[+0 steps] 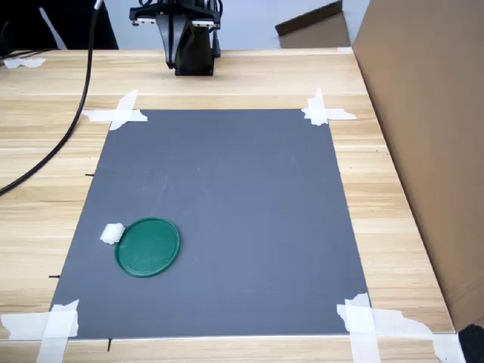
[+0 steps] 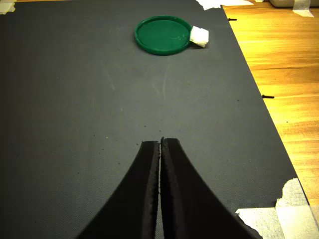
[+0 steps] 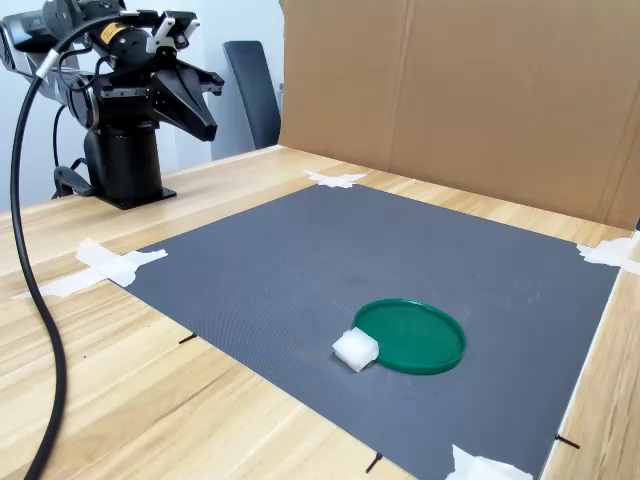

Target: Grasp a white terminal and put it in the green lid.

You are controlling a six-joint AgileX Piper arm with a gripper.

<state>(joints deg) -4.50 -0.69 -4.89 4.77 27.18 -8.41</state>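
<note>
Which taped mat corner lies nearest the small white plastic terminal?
The tape at the first exterior view's lower-left corner; the white terminal sits on that side, the other three corners farther off.

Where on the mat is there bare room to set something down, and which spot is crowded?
Most of the mat is bare: from the lid to the arm's base, and across to the cardboard wall. The only crowded spot is the corner, lower left in the first exterior view, where the terminal touches the lid's rim. The shut tool hangs near the base.

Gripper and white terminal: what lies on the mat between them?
Nothing: in the wrist view only bare grey mat separates the gripper from the white terminal.
</note>
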